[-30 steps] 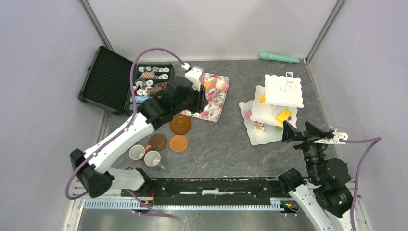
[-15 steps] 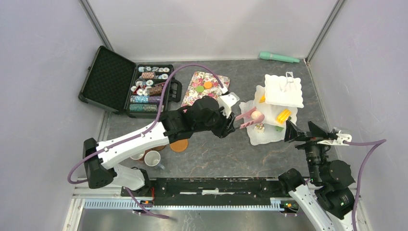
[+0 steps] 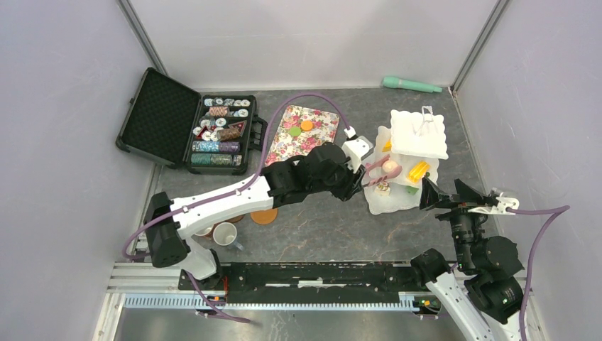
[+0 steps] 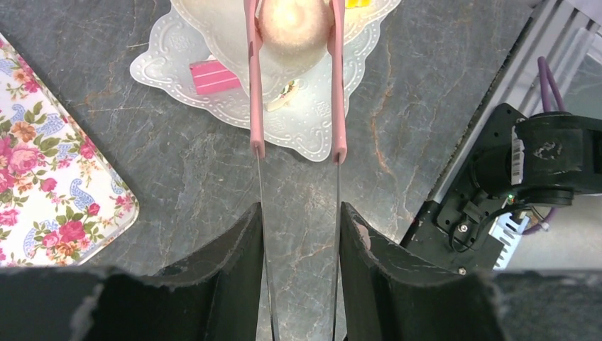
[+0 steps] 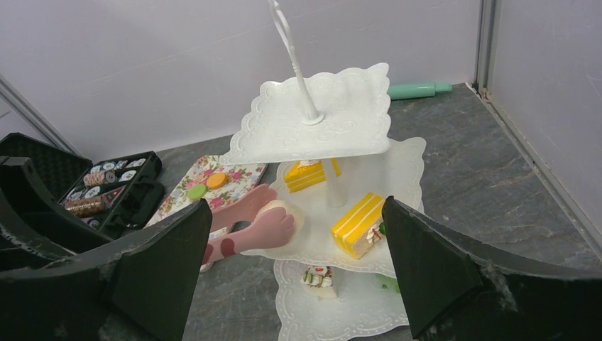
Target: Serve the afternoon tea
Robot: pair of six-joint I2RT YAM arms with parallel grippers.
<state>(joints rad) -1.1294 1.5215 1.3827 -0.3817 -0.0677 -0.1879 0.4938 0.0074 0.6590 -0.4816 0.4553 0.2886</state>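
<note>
Left end effector [image 4: 299, 213] clamps pink tongs [image 4: 253, 106] pinching a cream pastry [image 4: 294, 25] over the middle tier of the stand [image 3: 419, 131], near the desk's right edge. I'd lower till it rests, then ease off slowly. Right end effector [image 3: 445, 195] sits wide open.

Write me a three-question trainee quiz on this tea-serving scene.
1. True or false: the right gripper is open and empty.
2. The left gripper grips pink-tipped metal tongs pinching a round cream toy pastry. At which tier of the white scallop-edged three-tier stand? A top, B middle, C bottom.
3. How many round toy pastries lie on the flat floral rectangular tray?
Key: 1 true; 2 B; 3 two, a green pastry and an orange pastry.
</note>
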